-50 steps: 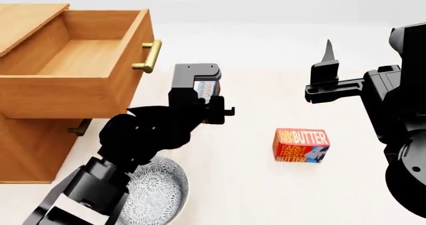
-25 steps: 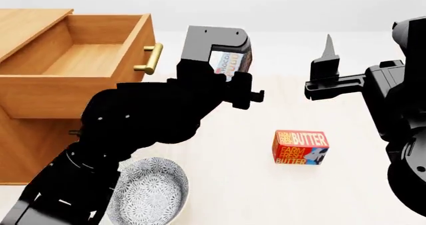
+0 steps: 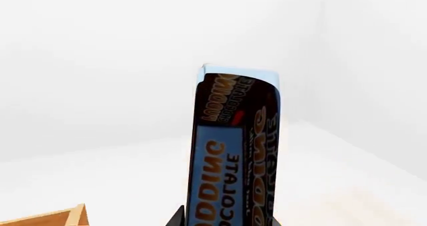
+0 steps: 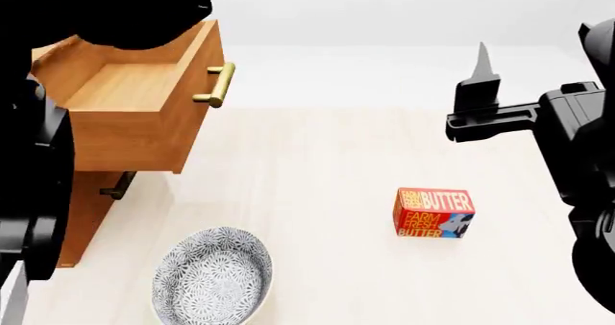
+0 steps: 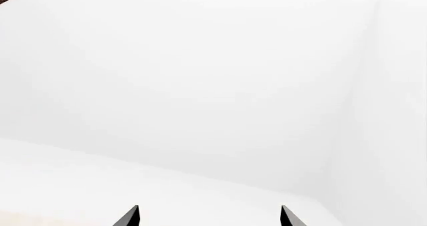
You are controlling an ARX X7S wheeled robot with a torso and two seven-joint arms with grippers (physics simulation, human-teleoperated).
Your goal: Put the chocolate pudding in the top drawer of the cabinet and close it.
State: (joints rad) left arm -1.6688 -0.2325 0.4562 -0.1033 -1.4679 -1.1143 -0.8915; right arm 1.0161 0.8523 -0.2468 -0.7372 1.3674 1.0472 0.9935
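The chocolate pudding, a thin light blue and dark brown box, stands between the jaws of my left gripper, which is shut on it. In the head view the pudding and left gripper are out of sight; only the left arm shows as a black mass at the upper left, over the cabinet. The top drawer is pulled open and looks empty where it shows, with its brass handle facing right. The cabinet stands at the left. My right gripper is raised at the right, open and empty.
A patterned grey bowl sits on the floor surface near the cabinet's front. A red-orange butter box stands right of centre. The lower drawer's handle shows under the open drawer. A wooden corner shows in the left wrist view.
My left arm has lifted the pudding up and to the left, out of the head view, towards the open drawer. The right arm has barely moved.
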